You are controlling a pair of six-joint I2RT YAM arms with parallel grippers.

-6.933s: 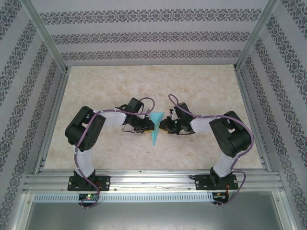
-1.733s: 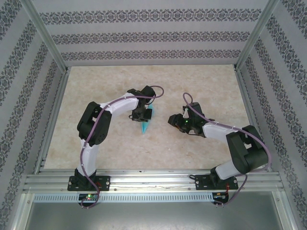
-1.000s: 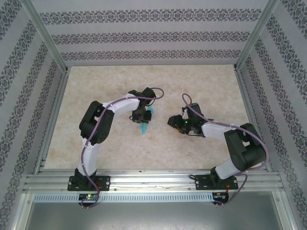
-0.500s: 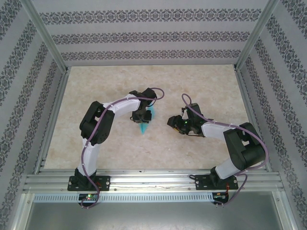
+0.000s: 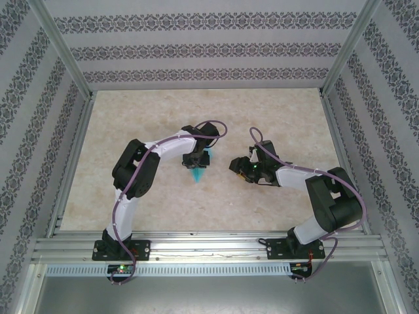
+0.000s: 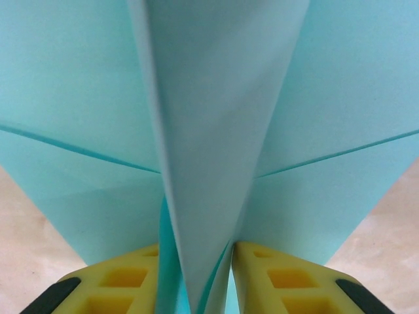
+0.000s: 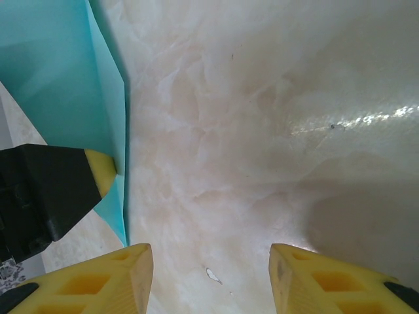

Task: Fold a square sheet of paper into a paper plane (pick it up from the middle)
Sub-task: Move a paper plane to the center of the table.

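Note:
The paper plane [image 5: 196, 174] is a slim turquoise dart, its tip pointing toward the near edge of the table. My left gripper [image 5: 198, 160] is over it. In the left wrist view the plane [image 6: 216, 98] spreads wide, and its centre fold runs down between the yellow fingers [image 6: 275, 275]. The left gripper [image 6: 196, 252] has its jaws a little apart, both pads touching the splayed fold layers. My right gripper [image 5: 234, 163] stands to the right, apart from the plane. In the right wrist view the right gripper [image 7: 211, 252] is open over bare table, with the plane [image 7: 59, 78] at the left edge.
The marbled beige table [image 5: 275, 118] is walled by patterned panels and aluminium posts. A metal rail runs along the near edge by the arm bases. The left gripper's fingertip [image 7: 101, 171] shows against the paper in the right wrist view.
The left arm has shifted slightly right with the plane, and its jaws have eased apart. The right arm has hardly moved since drawing away from the plane.

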